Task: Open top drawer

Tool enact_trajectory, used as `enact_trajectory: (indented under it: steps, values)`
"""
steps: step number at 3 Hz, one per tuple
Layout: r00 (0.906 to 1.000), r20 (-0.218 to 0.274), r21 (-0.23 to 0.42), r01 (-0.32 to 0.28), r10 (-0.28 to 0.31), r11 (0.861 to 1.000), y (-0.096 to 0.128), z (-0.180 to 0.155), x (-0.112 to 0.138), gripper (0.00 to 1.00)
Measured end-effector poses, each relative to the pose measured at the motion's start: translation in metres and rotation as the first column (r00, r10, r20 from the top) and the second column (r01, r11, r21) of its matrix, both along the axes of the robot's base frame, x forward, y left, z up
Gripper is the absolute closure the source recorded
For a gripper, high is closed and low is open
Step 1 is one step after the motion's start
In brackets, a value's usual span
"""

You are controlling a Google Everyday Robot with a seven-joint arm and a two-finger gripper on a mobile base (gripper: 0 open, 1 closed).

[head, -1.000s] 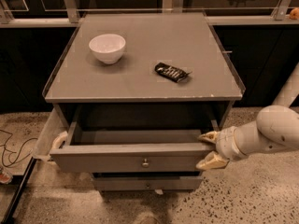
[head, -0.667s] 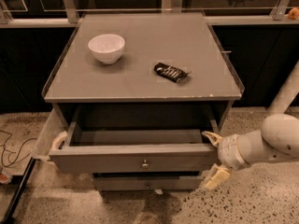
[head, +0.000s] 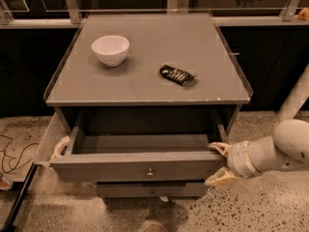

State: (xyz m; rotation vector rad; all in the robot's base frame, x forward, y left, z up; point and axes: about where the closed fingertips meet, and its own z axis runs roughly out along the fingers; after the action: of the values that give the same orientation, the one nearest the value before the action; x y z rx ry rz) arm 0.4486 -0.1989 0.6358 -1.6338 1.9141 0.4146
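Note:
The top drawer (head: 135, 166) of the grey cabinet stands pulled out towards me, its grey interior (head: 142, 143) showing and empty. Its front panel carries one small round metal knob (head: 150, 172) at the centre. My gripper (head: 218, 163) is at the drawer's right front corner, open, with one cream fingertip (head: 218, 148) near the drawer's top right edge and the other fingertip (head: 217, 179) lower, beside the front panel. It holds nothing. A shallower drawer (head: 149, 191) shows below, closed.
On the cabinet top (head: 145, 81) sit a white bowl (head: 110, 49) at the back left and a dark snack packet (head: 176, 75) right of centre. Black cables (head: 12, 153) lie on the speckled floor at left. A white post (head: 295, 100) stands at right.
The gripper has shifted a little right and down along the drawer's right front corner and its fingers have drawn closer together. The drawer stays pulled out.

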Motion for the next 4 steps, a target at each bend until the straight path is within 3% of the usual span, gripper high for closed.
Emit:
enact_trajectory:
  steps: [2, 3, 4]
  values:
    - [1.0, 0.0, 0.0, 0.0, 0.0, 1.0, -0.001, 0.01, 0.003, 0.89]
    - [1.0, 0.0, 0.0, 0.0, 0.0, 1.0, -0.002, 0.01, 0.002, 1.0]
    - [1.0, -0.005, 0.001, -0.007, 0.007, 1.0, -0.006, 0.006, -0.014, 1.0]
